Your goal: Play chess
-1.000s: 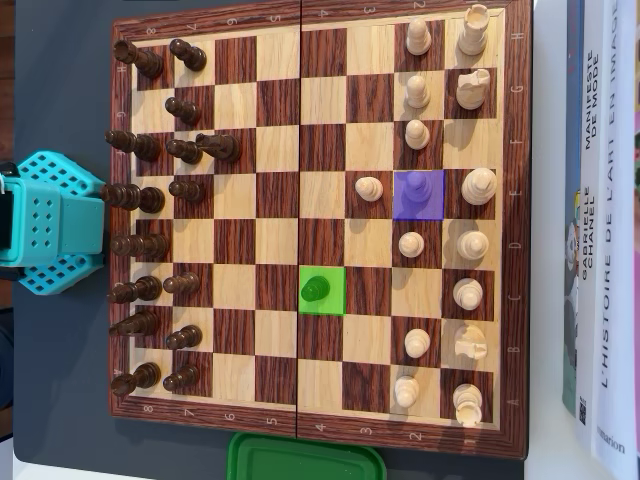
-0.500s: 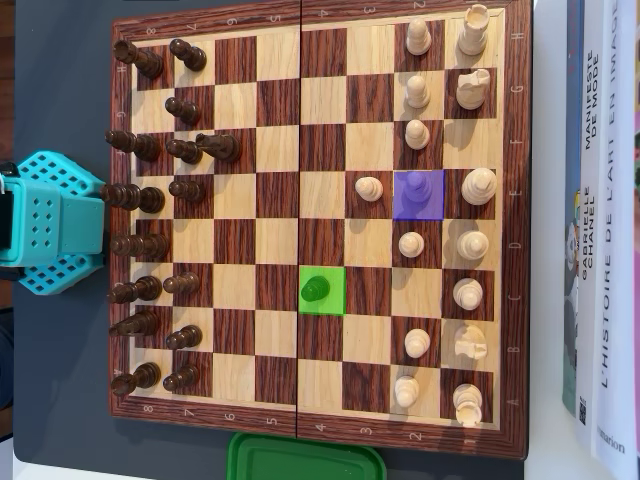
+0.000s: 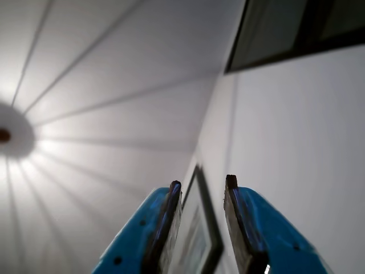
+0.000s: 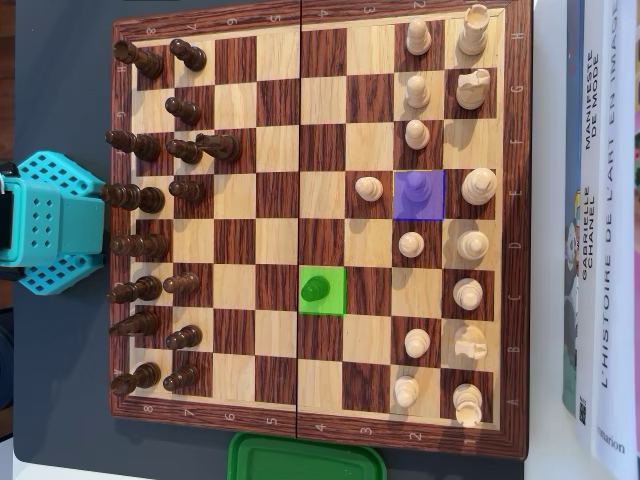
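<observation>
Wrist view, fingers: we see the two blue fingers [image 3: 201, 185] nearly closed with a small gap between them and nothing held.
Wrist view, aim: the camera looks up at a white ceiling and wall, with a picture frame [image 3: 201, 228] showing through the gap. No chessboard or piece appears here, so we judge the fingers point away from the board.
Overhead view, arm: only the turquoise arm body [image 4: 50, 222] shows, at the left edge just outside the chessboard [image 4: 320, 425], on the dark pieces' side. The fingers are not visible here.
Overhead view, task piece: a dark pawn on the green-marked square [image 4: 317, 290] stands upright, alone near mid-board. A purple-marked square [image 4: 418, 194] lies further right and up, with a piece on it tinted by the overlay.
Overhead view, key relation: the green-square pawn lies right of and slightly below the arm, beyond the two ranks of dark pieces [image 4: 150, 200].
Judgement: we expect the arm must tip down and reach over those ranks; clipping them is the risk.
Overhead view, surroundings: books [image 4: 605, 220] at right, green container [image 4: 305, 458] at the bottom edge.
</observation>
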